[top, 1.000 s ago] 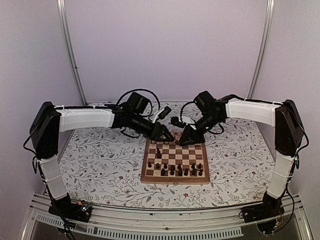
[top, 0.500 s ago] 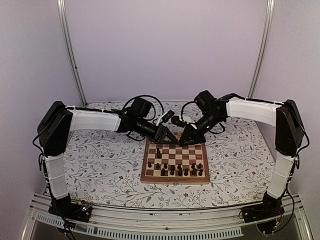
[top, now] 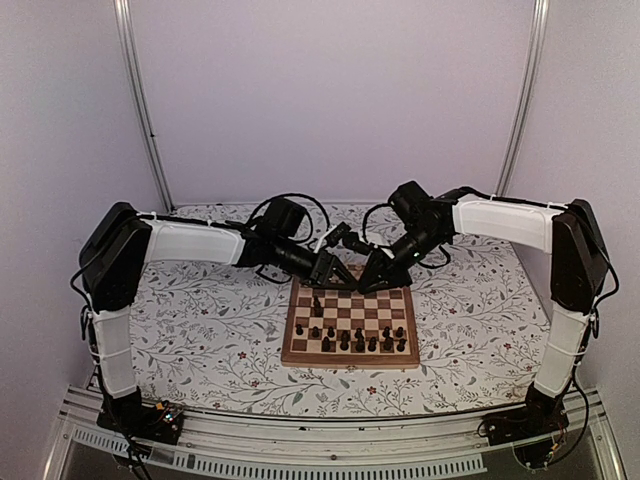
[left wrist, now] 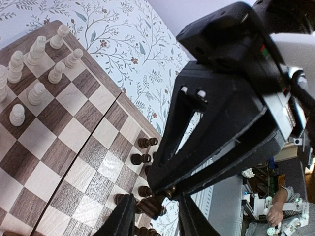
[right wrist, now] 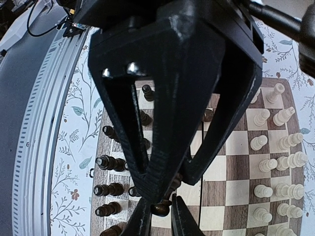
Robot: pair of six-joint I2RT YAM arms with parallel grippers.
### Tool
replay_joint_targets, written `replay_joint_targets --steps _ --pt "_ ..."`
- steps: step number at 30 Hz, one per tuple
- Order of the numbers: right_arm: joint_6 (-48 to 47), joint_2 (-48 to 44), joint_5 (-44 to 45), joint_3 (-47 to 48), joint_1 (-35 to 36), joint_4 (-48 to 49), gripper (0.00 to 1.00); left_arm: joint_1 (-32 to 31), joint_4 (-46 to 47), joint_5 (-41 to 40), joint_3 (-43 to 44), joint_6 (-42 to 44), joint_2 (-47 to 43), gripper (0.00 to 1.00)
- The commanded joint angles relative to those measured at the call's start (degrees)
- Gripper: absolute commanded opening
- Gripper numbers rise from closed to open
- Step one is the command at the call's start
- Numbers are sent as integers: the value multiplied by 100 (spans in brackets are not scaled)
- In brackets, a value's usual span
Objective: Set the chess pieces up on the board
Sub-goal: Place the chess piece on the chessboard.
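My two grippers meet tip to tip above the far edge of the board. The right gripper is shut on the rounded end of a dark chess piece. That piece's stem runs up between the fingers of my left gripper, which are still part open around it. In the left wrist view the same dark piece lies inside the left gripper, against one finger. Dark pieces fill the board's near rows. Pale pieces stand at the far side. One dark piece stands alone at mid-board.
The board lies in the middle of a floral-patterned table. Both forearms and their cables hang low over the board's far edge. Metal frame posts rise at the back corners, and a rail runs along the near edge.
The left arm has stretched further right toward the right gripper, and its jaws have narrowed round the dark piece. The right arm has stayed put.
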Motion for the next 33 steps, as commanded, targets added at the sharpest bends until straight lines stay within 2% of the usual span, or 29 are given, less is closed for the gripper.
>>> replay_joint_targets --steps 1,8,13,14,15,16,22,30,33 --pt "-47 -195 -160 160 -23 -23 14 -2 206 64 97 9 130 32" --pt "35 -202 -154 253 -15 -66 14 -11 585 177 -12 -121 196 24" --pt "-100 -225 319 291 -15 -381 14 6 406 -54 -84 61 102 39" --pt "-167 -235 525 329 -23 -518 14 21 350 -113 -101 160 41 46" --pt "-259 -259 757 370 -24 -654 14 43 123 -214 -123 245 -24 84" --pt "-356 -278 998 436 -24 -820 14 76 25 -248 -156 340 -104 98" --pt "-911 -282 2273 682 -23 -1582 14 295 -147 -591 -513 591 -577 99" --pt "-1106 55 3518 907 44 -2184 14 377 -1118 -2035 -416 1293 -1080 99" --pt "-1087 227 3779 949 111 -2366 14 410 -1533 -2991 -317 1518 -1256 99"
